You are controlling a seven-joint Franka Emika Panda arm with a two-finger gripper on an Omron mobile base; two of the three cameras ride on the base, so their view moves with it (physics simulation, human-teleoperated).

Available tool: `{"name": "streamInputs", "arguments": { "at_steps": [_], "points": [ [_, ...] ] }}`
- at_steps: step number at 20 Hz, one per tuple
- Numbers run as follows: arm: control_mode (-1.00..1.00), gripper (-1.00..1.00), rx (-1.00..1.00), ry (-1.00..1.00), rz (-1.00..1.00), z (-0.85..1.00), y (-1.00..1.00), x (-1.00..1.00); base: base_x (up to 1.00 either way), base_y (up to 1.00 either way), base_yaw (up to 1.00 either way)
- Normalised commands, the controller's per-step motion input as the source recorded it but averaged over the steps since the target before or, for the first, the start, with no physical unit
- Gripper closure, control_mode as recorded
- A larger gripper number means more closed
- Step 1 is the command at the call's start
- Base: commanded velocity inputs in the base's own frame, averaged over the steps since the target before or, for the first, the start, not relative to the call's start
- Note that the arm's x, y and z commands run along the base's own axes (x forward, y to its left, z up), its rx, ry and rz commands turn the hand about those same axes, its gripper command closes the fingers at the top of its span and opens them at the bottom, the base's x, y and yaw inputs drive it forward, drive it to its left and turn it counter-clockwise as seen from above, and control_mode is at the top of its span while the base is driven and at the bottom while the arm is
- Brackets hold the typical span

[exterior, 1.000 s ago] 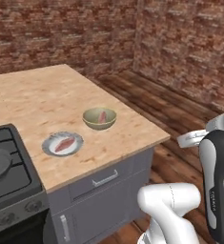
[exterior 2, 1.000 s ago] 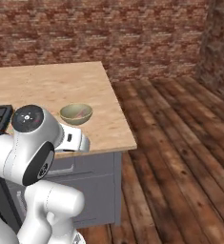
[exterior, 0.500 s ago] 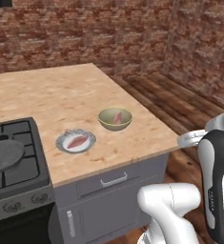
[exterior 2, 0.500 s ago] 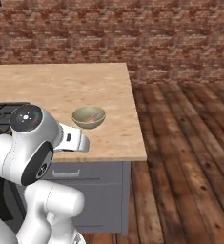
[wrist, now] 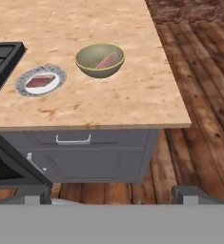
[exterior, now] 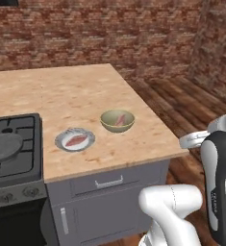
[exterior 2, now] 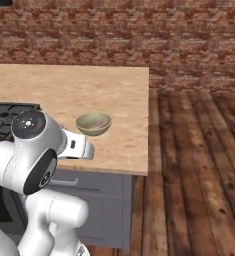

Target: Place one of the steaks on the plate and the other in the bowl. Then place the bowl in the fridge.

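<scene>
Spread wide, our pincer [wrist: 111, 195] hangs off the counter [wrist: 108, 102], holding nothing. From the left base we see one steak [exterior: 77, 141] on the plate [exterior: 75, 140]; the bowl [exterior: 118, 120] beside it holds the other steak [exterior: 119, 119].

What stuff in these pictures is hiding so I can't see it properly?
- Plate: in the right base view the robot's own arm covers it.
- Stove: cut off by the left edge in the left base view and the hand view.
- Steak in the bowl: too small in the right base view to make out clearly.
- End effector: just its fingertips poke up at the bottom of the hand view.
</scene>
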Motion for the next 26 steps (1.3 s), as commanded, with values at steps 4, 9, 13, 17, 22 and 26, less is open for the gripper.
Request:
{"name": "streamInputs", "arguments": {
  "at_steps": [4, 9, 13, 17, 22, 26],
  "points": [
    [1.0, -1.0, 0.0, 0.0, 0.0, 0.0, 0.0, 0.0, 0.32, -0.35, 0.26],
    [1.0, -1.0, 0.0, 0.0, 0.0, 0.0, 0.0, 0.0, 0.37, -0.35, 0.27],
    [1.0, -1.0, 0.0, 0.0, 0.0, 0.0, 0.0, 0.0, 0.42, -0.33, 0.26],
    [1.0, -1.0, 0.0, 0.0, 0.0, 0.0, 0.0, 0.0, 0.34, -0.33, 0.25],
    [1.0, -1.0, 0.0, 0.0, 0.0, 0.0, 0.0, 0.0, 0.3, -0.21, 0.19],
    [1.0, -1.0, 0.0, 0.0, 0.0, 0.0, 0.0, 0.0, 0.26, -0.16, 0.14]
  ]
}}
